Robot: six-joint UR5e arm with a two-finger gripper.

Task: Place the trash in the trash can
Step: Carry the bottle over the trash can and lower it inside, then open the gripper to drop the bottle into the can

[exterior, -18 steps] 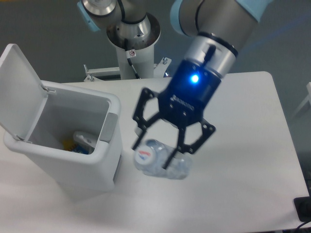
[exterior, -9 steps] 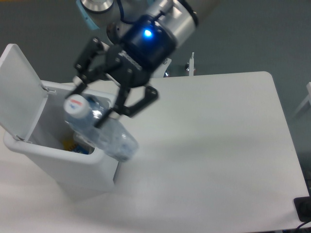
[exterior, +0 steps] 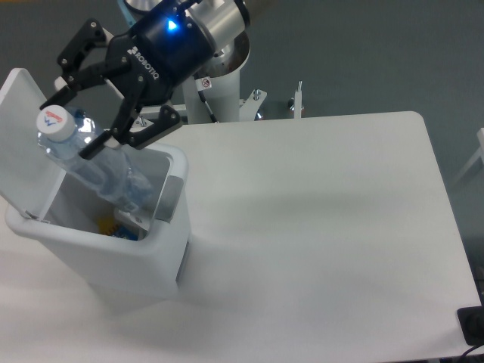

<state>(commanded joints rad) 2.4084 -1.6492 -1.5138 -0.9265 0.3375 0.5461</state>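
Observation:
My gripper (exterior: 72, 125) is shut on the clear crushed plastic bottle (exterior: 94, 168) near its white cap and holds it tilted above the open trash can (exterior: 140, 261). The bottle's lower end hangs inside the can's opening. The can is a white bin at the table's left with its lid (exterior: 26, 136) flipped up and a grey tab (exterior: 172, 198) on its rim. Inside the can I see something whitish with bits of yellow and blue (exterior: 121, 224). I cannot tell whether the small wrapper is among them.
The arm's white base column (exterior: 212, 83) stands at the table's back edge, with small metal brackets (exterior: 295, 102) beside it. A dark object (exterior: 473, 325) sits at the table's front right corner.
My gripper has carried the bottle up off the table and leftward, from beside the can to above its opening.

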